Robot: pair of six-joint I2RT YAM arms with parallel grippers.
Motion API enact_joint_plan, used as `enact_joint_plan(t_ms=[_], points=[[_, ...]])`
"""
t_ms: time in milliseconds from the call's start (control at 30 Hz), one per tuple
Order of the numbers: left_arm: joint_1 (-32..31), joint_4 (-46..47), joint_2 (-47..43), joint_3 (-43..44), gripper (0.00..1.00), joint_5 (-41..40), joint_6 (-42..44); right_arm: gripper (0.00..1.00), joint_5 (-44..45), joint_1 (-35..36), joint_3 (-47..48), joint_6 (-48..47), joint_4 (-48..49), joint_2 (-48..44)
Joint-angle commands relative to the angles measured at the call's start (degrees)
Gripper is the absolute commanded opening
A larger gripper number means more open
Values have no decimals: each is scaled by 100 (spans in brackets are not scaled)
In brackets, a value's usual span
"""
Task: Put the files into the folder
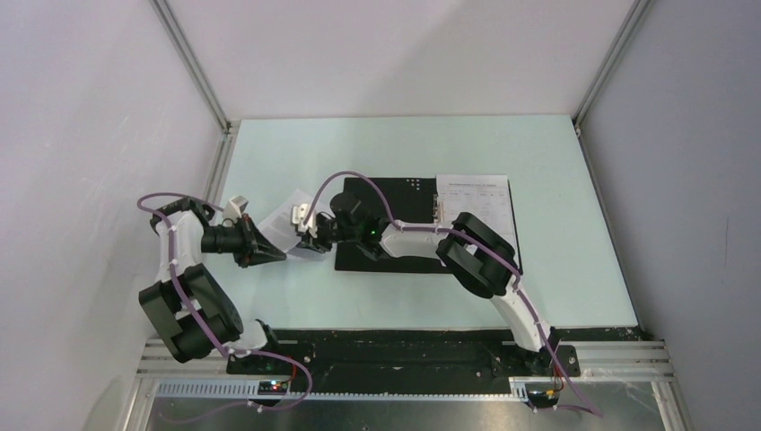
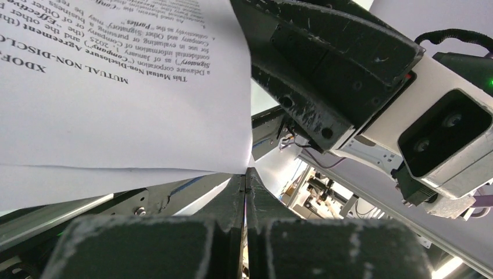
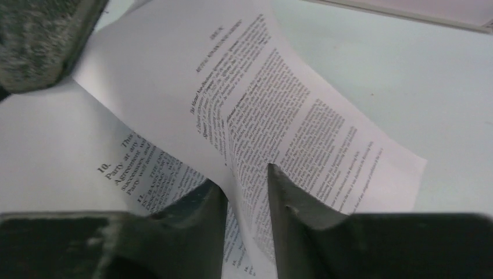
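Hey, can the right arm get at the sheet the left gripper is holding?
Likely yes. The sheet curves down between the right gripper's fingers, which stand slightly apart, while the left gripper pinches it. Nothing visible blocks a grasp.

folder: black inside | files: white, small black text | table around folder: pale mint | arm cables: purple

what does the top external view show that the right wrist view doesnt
Only the top external view shows the open black folder with one sheet lying on its right side. Only the right wrist view shows readable print and a page marked 10 underneath. Both show the raised sheet between the fingers of the right gripper.
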Motion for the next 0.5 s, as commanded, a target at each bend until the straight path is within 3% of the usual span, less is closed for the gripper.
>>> enact_joint_plan(t_ms=[0, 33, 100, 167, 233, 267, 333, 467], points=[[-24, -77, -163, -12, 0, 182, 61, 27, 410, 59, 214, 162, 513, 89], [-19, -77, -145, 9, 1, 135, 62, 15, 398, 62, 210, 184, 518, 44], [11, -77, -87, 129, 14, 28, 47, 1, 434, 35, 200, 180, 523, -25], [50, -79, -38, 353, 28, -150, 46, 0, 500, -45, 244, 134, 519, -93], [66, -81, -30, 601, 61, -305, -19, 0, 618, -146, 349, 71, 448, -169], [70, -84, -43, 768, 88, -336, -36, 0, 751, -234, 401, 72, 424, -192], [58, -85, -154, 1024, 98, -357, -38, 0, 1014, -401, 620, 218, 370, -288], [-116, 50, -526, 1471, 100, -692, 62, 0, 1306, -792, 1394, 984, -155, -544]])
